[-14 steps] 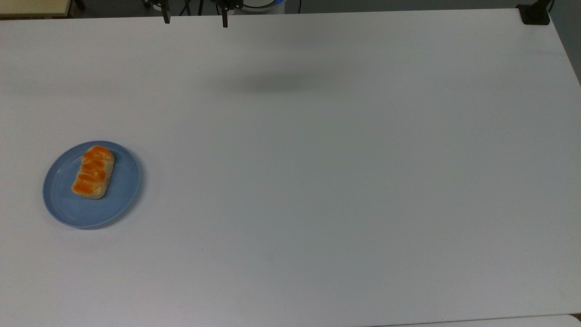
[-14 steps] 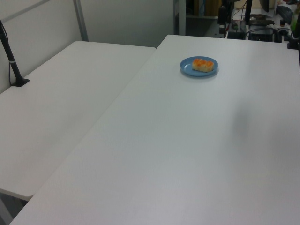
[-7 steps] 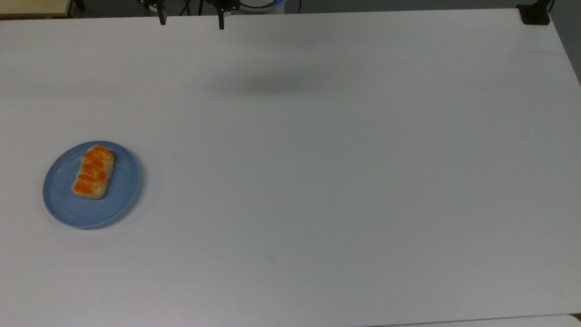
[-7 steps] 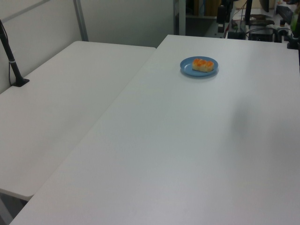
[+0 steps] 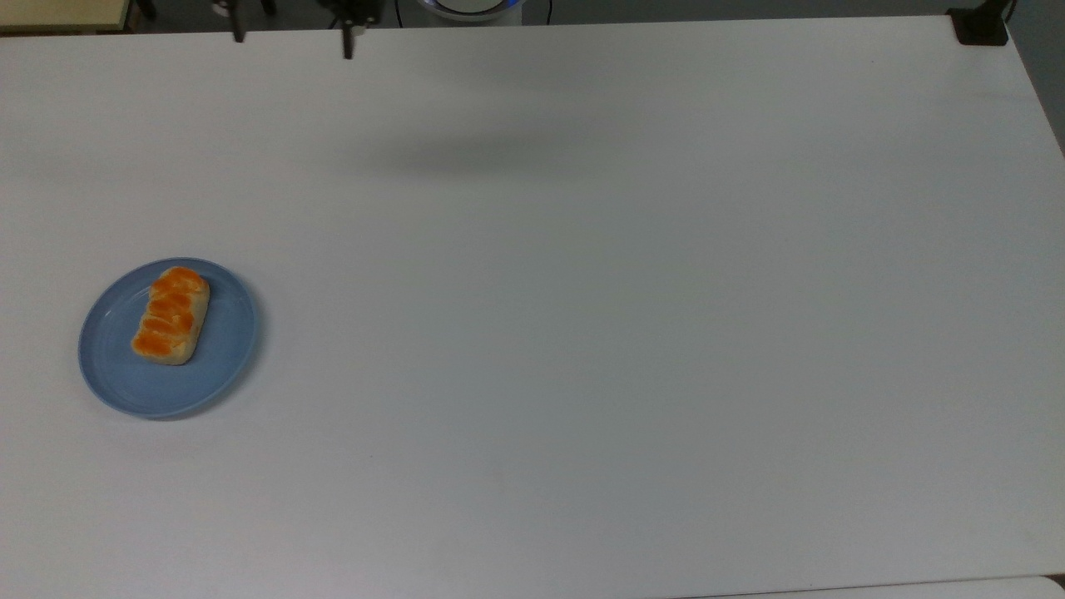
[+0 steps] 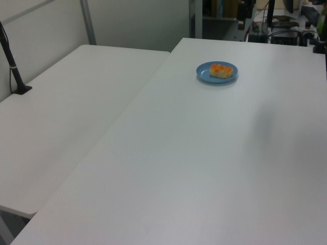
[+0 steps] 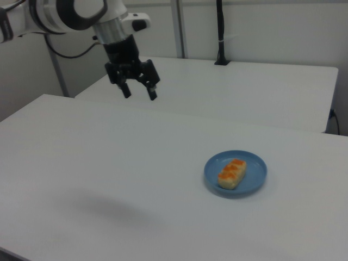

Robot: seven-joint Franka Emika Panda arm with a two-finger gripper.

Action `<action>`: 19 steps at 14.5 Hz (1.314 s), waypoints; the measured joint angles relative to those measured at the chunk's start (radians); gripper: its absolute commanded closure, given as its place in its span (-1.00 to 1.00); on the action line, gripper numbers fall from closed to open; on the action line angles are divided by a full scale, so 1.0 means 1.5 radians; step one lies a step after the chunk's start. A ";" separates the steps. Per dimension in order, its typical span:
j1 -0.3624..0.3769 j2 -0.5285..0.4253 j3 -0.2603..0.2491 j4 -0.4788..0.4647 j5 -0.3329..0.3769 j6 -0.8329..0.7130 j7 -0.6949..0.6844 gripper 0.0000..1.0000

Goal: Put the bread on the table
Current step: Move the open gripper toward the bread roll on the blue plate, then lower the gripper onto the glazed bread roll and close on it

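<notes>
Orange-topped bread (image 7: 232, 173) lies on the blue plate (image 7: 255, 176); well apart from the plate, apparently raised, the gripper (image 7: 140, 93) hangs, fingers spread.

The Panda arm (image 7: 60, 12) is reaching in from the right view's upper left, its white links running across toward the wrist (image 7: 117, 32). The gripper (image 7: 139, 94) is hanging high, pointing down toward about five o'clock, jaws spread wide with nothing between them. In the top view, both fingertips are poking in at about eleven o'clock.
</notes>
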 measured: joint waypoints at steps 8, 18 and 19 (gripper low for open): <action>-0.135 0.090 -0.005 0.007 0.054 0.104 0.072 -1.00; -0.168 0.288 0.002 0.019 -0.046 0.318 0.083 -1.00; -0.167 0.315 0.005 0.030 -0.069 0.323 0.082 -1.00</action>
